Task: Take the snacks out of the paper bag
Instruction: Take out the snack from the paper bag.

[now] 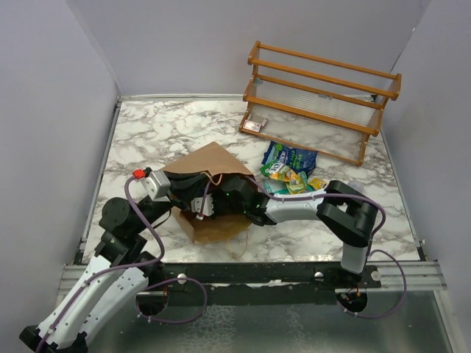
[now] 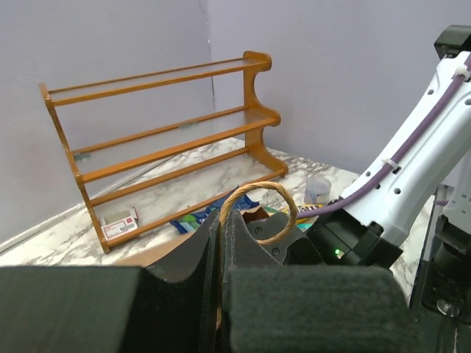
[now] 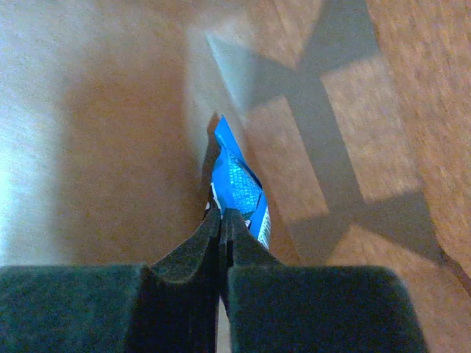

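The brown paper bag [image 1: 208, 163] lies on its side mid-table, mouth toward the right. My left gripper [image 1: 202, 204] is shut on the bag's twisted loop handle [image 2: 259, 213], which sticks up past the fingertips [image 2: 222, 218]. My right gripper [image 1: 237, 195] reaches into the bag. Its wrist view shows brown paper [image 3: 96, 132] all round and the jaws [image 3: 222, 215] shut on a blue foil snack packet [image 3: 237, 184]. Other snacks lie outside on the marble: a blue one [image 1: 292, 156], a teal-green one [image 1: 282, 173] and a yellow-orange one [image 1: 316, 182].
A wooden three-shelf rack [image 1: 320, 95] stands at the back right, with a small pale box [image 1: 255, 125] at its left foot. A clear cup [image 2: 318, 190] stands beyond the packets. The right arm [image 2: 412, 165] crosses close to my left wrist. Grey walls enclose the table.
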`<state>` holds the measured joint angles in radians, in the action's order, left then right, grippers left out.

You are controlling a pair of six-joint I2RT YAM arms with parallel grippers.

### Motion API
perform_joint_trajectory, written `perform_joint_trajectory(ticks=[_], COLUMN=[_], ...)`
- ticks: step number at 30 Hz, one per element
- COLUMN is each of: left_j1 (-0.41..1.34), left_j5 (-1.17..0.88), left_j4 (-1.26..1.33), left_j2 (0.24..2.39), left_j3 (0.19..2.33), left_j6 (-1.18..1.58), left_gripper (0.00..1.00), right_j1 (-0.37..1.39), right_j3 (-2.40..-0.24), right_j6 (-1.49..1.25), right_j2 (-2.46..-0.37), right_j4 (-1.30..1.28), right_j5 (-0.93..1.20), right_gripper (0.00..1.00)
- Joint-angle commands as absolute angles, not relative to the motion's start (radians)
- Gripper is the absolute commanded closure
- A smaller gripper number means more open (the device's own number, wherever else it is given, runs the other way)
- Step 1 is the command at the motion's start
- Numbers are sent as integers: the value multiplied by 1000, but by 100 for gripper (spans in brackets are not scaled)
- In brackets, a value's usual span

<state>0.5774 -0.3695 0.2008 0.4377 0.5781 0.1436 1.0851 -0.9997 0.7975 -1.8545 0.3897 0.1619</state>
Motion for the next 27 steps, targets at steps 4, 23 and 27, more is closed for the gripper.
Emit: perform_joint_trajectory(ticks=[4,23,27], left_j1=[578,578,578], left_j5=[-154,-125,-123], left_j4=[165,221,208], left_j2=[495,542,546], left_j3=[671,587,575], left_j6=[129,139,141], left_gripper=[100,100,100], right_j1=[1098,1170,1181], right_j3=[-1039,-1035,-1022], right_j6=[795,832,781], right_j2=[-1814,-1610,-1572], right_j4=[311,127,127], right_j5=[183,158,130], right_gripper=[99,99,99])
